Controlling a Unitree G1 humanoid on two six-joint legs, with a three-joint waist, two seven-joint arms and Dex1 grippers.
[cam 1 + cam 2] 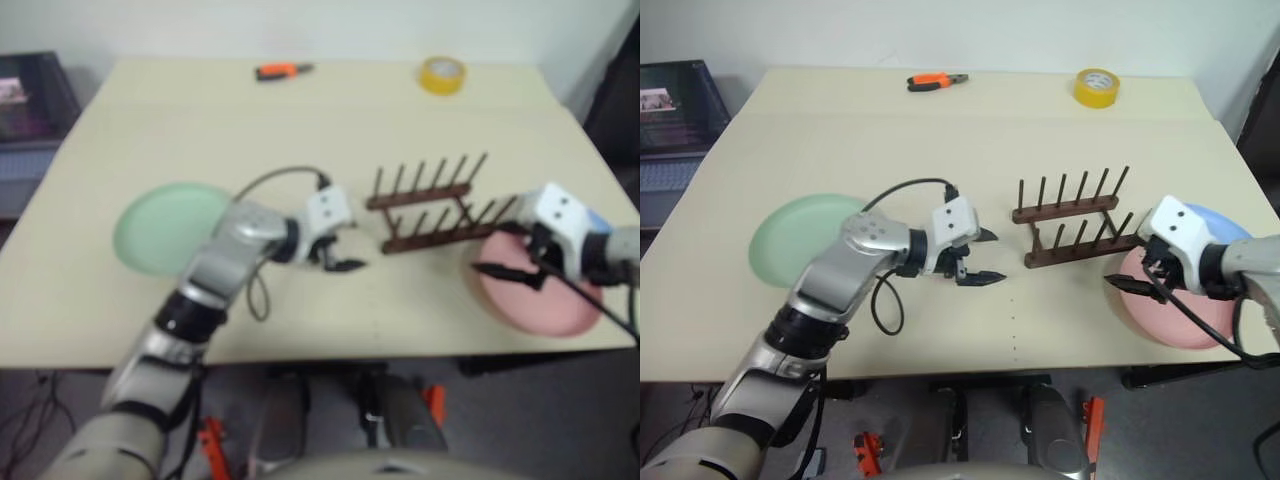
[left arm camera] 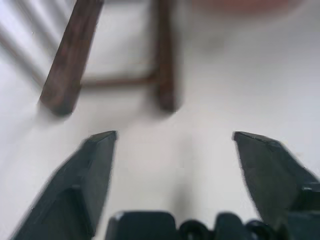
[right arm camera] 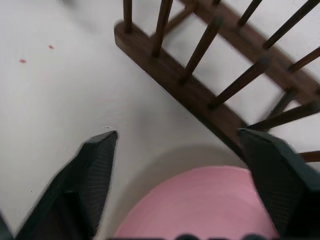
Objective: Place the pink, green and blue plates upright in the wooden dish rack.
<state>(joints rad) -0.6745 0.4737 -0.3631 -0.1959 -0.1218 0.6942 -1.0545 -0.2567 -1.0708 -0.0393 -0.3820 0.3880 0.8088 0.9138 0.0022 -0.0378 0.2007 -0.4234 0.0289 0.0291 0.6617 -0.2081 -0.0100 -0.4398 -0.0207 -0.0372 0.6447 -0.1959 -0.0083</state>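
The wooden dish rack [image 1: 1075, 225] stands empty at mid-table, its pegs upright. My left gripper [image 1: 985, 260] hovers open just left of the rack's end [image 2: 165, 65], with nothing between its fingers. The green plate [image 1: 790, 245] lies flat on the left, partly behind my left arm. The pink plate [image 1: 1180, 315] lies flat near the front right edge, close to the rack. My right gripper [image 1: 1137, 282] is open over the pink plate's [image 3: 200, 210] rim on the rack side, with nothing held. The blue plate [image 1: 1225, 222] peeks out behind my right wrist.
A yellow tape roll [image 1: 1096, 87] and orange-handled pliers [image 1: 937, 80] lie at the table's far edge. An open laptop [image 1: 680, 105] sits beyond the table's left side. The pink plate lies just inside the table's front right edge [image 1: 1110, 372].
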